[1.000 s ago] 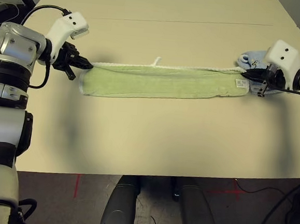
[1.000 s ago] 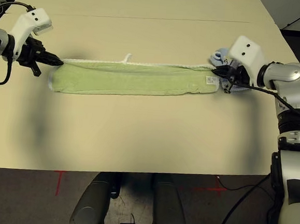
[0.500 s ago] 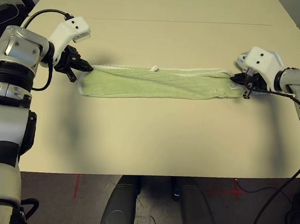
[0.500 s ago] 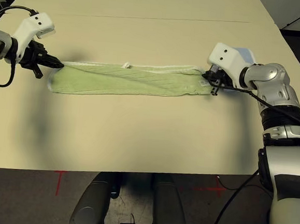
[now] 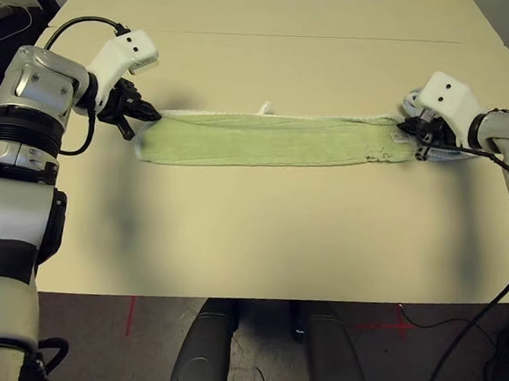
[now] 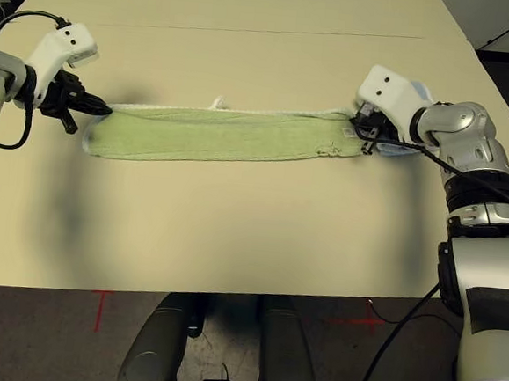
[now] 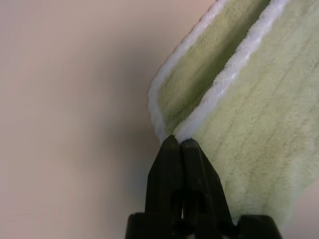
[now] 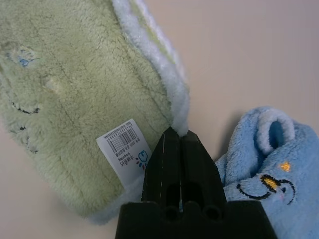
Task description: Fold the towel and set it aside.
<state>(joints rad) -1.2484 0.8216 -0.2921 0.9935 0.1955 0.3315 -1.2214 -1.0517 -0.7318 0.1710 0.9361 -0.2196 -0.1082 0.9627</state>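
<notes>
**Towel pinched at both ends, lying as a folded strip**

The towel [image 5: 272,140] is lying on the worktop [image 5: 260,235] as a long, narrow folded strip, running across between the two arms. Its white edging is showing along the far side, with the small white loop [image 5: 264,109] sticking out from that edge.

The left gripper [image 7: 175,142] is pinching the towel's left end. Its fingers [image 7: 164,169] are pressed fully together, tips meeting right at the corner where two layers of white edging come together. In the left wrist view the upper layer is lifting slightly off the lower one there.

The right gripper [image 8: 178,133] is pinching the towel's right end. Its fingers [image 8: 197,169] are likewise closed with no visible gap, tips biting the white edging at the corner. A white barcode tag [image 8: 124,148] is lying on the towel just beside the fingers.

A blue cloth [image 8: 264,169] is sitting just past the right gripper, near the towel's right end.
</notes>
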